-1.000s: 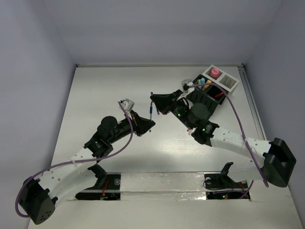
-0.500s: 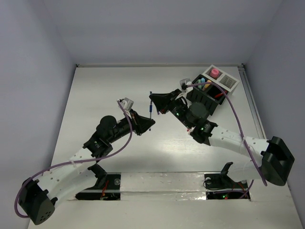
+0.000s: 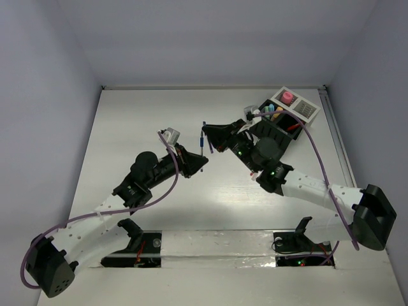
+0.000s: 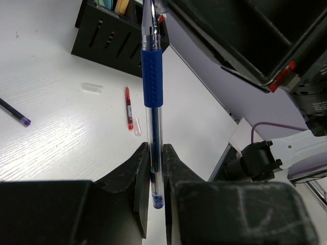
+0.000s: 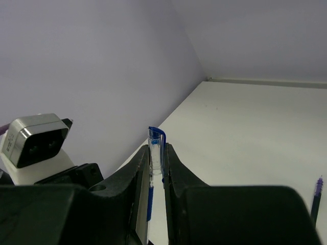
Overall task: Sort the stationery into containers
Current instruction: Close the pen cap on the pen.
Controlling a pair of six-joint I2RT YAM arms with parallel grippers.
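Capping pose, mid-air over the centre of the counter point(image 3: 140, 127).

- Blue pen point(image 4: 152, 76): off the surface, roughly upright, held only at its lower end. Well short of the organizer.
- Left claw point(image 4: 156, 153): closed on the lower end of the clear barrel, below the blue rubber grip. Both fingers point(image 4: 142, 173) press the barrel.
- Right claw point(image 5: 157, 153): closed on the pen's separate cap, clip point(image 5: 162, 138) showing just above its fingers. Top view puts it directly above the left claw.
- Black organizer point(image 3: 275, 131): far right corner, joined to a white section point(image 3: 305, 109) with a grid top. Pink-capped bottle point(image 3: 287, 97) stands in the white part; coloured markers point(image 3: 273, 111) stick up from a black compartment.
- On the counter, left wrist view: red pen point(image 4: 129, 107) lying flat, a small clear cap point(image 4: 93, 88) near it, and a dark purple-tipped pen point(image 4: 13, 111) further left. All three are apart from each other.
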